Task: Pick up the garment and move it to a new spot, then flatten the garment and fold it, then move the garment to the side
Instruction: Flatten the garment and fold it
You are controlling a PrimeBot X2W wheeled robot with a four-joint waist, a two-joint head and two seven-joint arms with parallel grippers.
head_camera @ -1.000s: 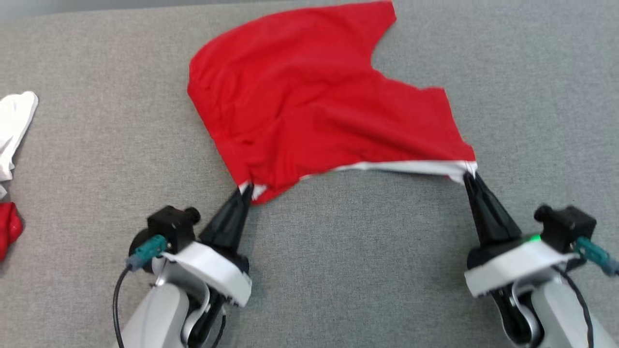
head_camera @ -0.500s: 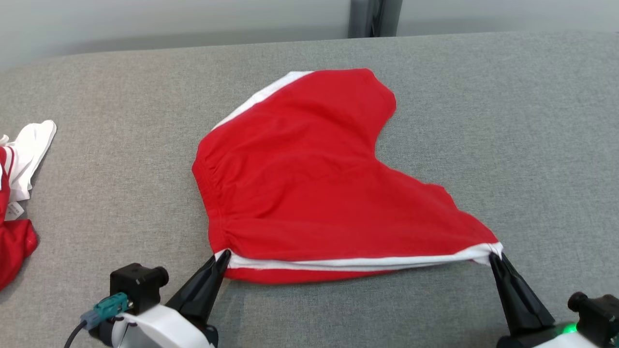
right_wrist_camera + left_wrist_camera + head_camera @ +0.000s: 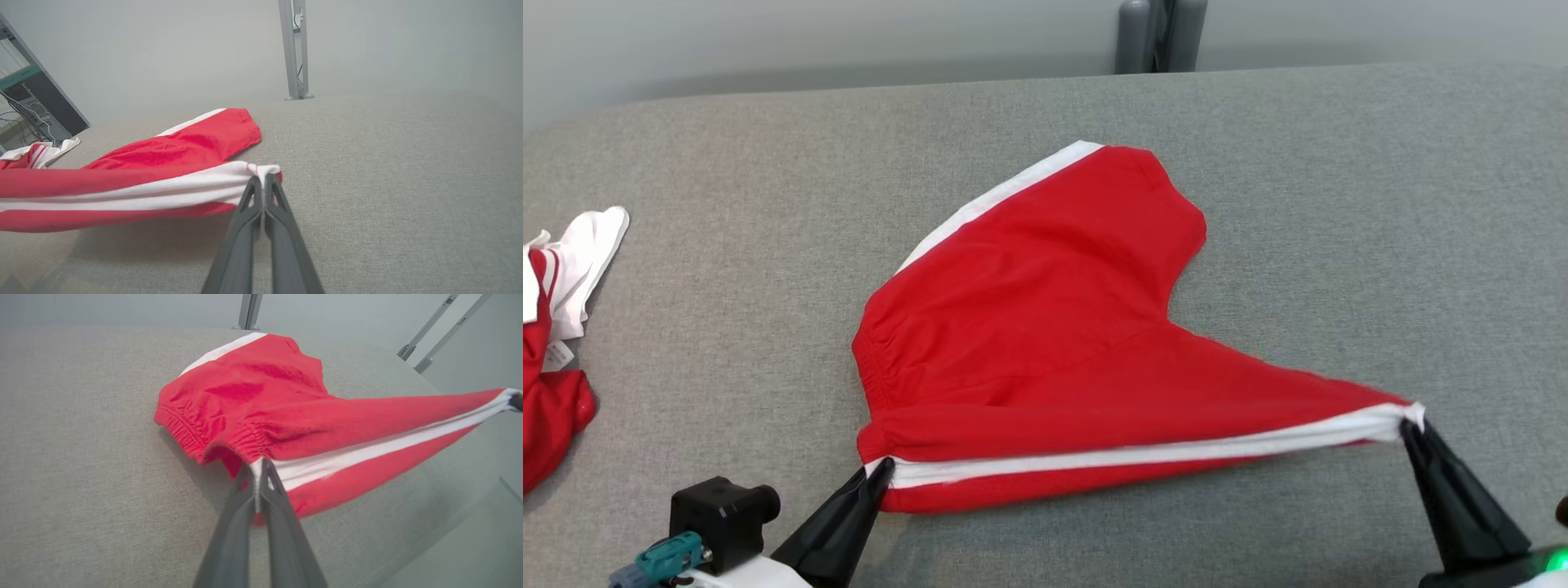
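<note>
The garment [image 3: 1045, 327] is a pair of red shorts with white side stripes, lying on the grey table [image 3: 1339, 204]. Its near edge is stretched taut and lifted between both grippers. My left gripper [image 3: 880, 469] is shut on the waistband corner by the white stripe, seen close in the left wrist view [image 3: 257, 467] with the garment [image 3: 286, 412] spreading beyond it. My right gripper [image 3: 1409, 425] is shut on the leg-hem corner; the right wrist view shows its tips [image 3: 261, 179] pinching the white stripe of the garment [image 3: 163, 179]. The far leg rests flat on the table.
Another red and white piece of clothing [image 3: 556, 327] lies at the table's left edge, also seen in the right wrist view [image 3: 36, 153]. A grey metal post [image 3: 1160, 37] stands behind the table's far edge. Bare grey cloth lies to the right of the garment.
The head camera tilted up, so the picture shifted down. The garment's near edge has been drawn tighter: the right gripper moved right, the stripe now runs straight between the grippers, both still shut.
</note>
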